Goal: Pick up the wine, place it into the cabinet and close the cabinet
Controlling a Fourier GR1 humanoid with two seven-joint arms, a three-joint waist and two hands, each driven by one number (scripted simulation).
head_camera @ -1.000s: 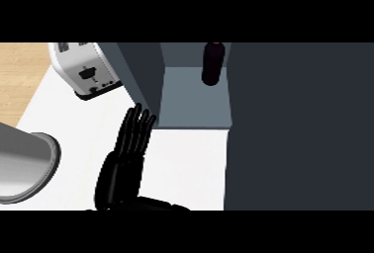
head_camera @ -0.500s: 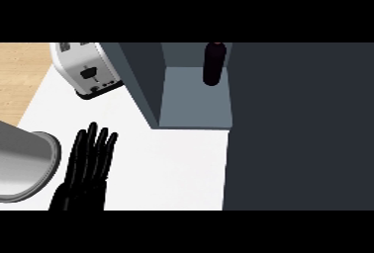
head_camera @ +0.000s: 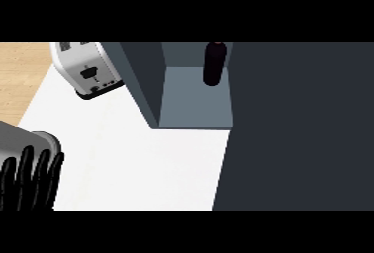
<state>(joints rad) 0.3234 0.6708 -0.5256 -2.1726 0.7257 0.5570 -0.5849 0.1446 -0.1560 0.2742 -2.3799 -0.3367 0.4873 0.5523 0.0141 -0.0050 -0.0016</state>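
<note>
Dark wine bottle (head_camera: 213, 64) upright inside open cabinet (head_camera: 196, 106)

A dark, near-black wine bottle (head_camera: 212, 63) stands against the slate-blue inside of the dark grey cabinet (head_camera: 194, 101). The white-and-black toaster (head_camera: 87, 71) sits on a plain white table (head_camera: 139, 168) edged by light wood. The left hand (head_camera: 29, 183) is black.

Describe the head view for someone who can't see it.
A dark wine bottle stands inside an open grey cabinet on a white counter. A toaster sits left; one open robot hand rests at the lower left.
</note>
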